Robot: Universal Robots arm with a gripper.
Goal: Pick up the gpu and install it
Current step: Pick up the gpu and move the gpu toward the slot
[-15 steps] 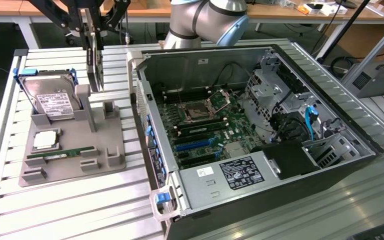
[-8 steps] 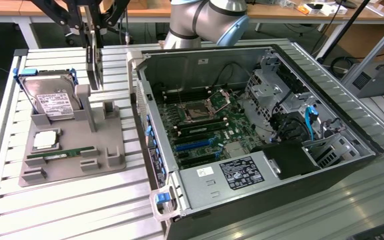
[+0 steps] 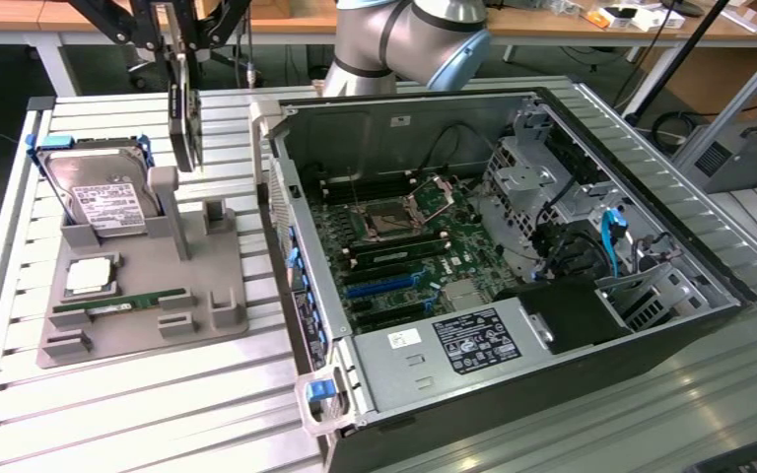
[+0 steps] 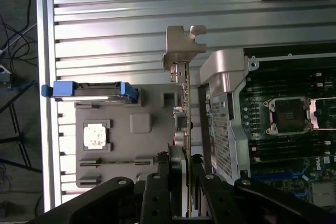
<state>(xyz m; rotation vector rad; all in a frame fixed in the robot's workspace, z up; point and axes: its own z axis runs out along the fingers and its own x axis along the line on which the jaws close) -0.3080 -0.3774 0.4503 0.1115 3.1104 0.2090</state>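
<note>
Black fingers (image 4: 163, 182) of my gripper (image 4: 181, 163) clamp the one gpu (image 4: 185, 103) on edge above the single grey holder (image 4: 142, 124), which carries one hard drive (image 4: 94, 90) and one memory stick (image 3: 122, 304), its long axis parallel to the side wall of the one open case (image 4: 226, 77), silvery bracket (image 4: 184, 45) farthest from the fingers.

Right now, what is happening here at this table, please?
The robot arm's black pincer is closed on the thin black expansion card with a silvery bracket, holding it upright above the grey parts stand. The card is not yet in the open metal computer case beside the stand. The silver hard drive and green memory stick rest on the stand.
</note>
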